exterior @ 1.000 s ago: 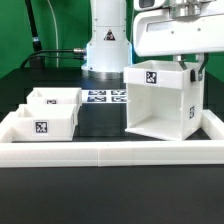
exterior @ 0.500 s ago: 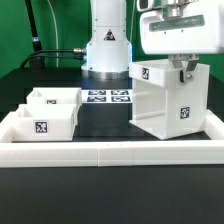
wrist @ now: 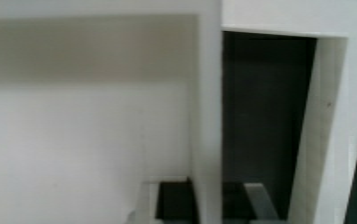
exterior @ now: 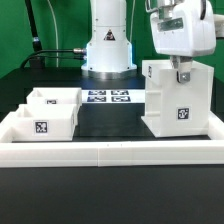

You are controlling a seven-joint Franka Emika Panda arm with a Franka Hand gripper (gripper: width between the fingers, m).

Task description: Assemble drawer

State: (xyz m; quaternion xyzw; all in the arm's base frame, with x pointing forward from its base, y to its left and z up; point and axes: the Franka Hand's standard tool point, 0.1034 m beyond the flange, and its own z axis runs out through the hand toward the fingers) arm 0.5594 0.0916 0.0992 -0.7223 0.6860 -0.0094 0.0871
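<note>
The drawer housing, a tall white box with square tags, stands upright on the dark table at the exterior view's right. My gripper comes down from above and is shut on the housing's upper wall. In the wrist view the thin white wall runs between my two fingers, with the dark table outside the housing beside it, and my gripper clamps that wall. Two small white trays sit at the exterior view's left, the nearer tray showing a tag, the farther tray behind it.
The marker board lies flat in the middle, in front of the robot base. A long low white border wall runs along the front and both sides. Dark table shows between the trays and the housing.
The housing has turned in my grip from its open face showing to a tagged side facing the camera. It has shifted toward the exterior view's right. The trays have not moved.
</note>
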